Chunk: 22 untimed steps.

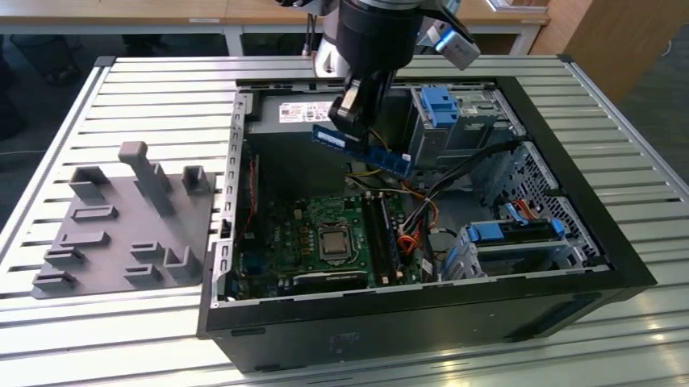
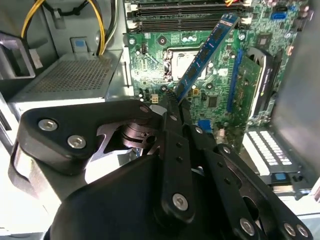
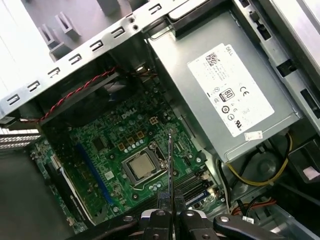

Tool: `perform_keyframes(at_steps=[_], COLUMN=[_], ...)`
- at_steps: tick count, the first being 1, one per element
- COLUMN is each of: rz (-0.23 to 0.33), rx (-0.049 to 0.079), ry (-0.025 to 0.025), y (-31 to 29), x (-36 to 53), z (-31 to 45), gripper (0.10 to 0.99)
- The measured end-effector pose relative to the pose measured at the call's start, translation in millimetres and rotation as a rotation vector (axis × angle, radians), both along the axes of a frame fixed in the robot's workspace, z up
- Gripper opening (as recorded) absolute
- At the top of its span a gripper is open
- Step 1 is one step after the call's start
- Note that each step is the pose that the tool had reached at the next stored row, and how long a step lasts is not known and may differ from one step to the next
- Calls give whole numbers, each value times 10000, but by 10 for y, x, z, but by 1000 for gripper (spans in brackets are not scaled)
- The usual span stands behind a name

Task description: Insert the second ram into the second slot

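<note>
Black computer case (image 1: 431, 322) lies open around a green motherboard (image 1: 323, 234), above which the blue ram stick (image 1: 372, 153) hangs tilted, its middle pinched tight between the jaws, so seating it in the motherboard's memory slots (image 1: 386, 238) looks not yet done.

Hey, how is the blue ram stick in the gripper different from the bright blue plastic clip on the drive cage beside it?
The second ram is a thin, flat, darker blue board with a white sticker; the drive-bay clip is chunky, bright blue plastic. The second ram is tilted, clamped in the gripper above the motherboard; the drive-bay clip sits mounted on the metal drive cage. Both are blue.
</note>
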<state>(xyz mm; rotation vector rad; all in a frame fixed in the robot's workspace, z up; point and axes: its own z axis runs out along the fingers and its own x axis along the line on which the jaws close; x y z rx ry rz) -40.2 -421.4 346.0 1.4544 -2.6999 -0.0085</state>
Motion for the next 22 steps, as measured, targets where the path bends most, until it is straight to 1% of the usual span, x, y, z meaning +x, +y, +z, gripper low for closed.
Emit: perform_keyframes(at_steps=[12,16,22], rz=[-1162,-1433,-1676], rx=[64,63,64], ry=[0,0,5], y=[0,0,0], x=[-2,-3,-3], z=[-55,-94,-131], gripper=[137,137,137])
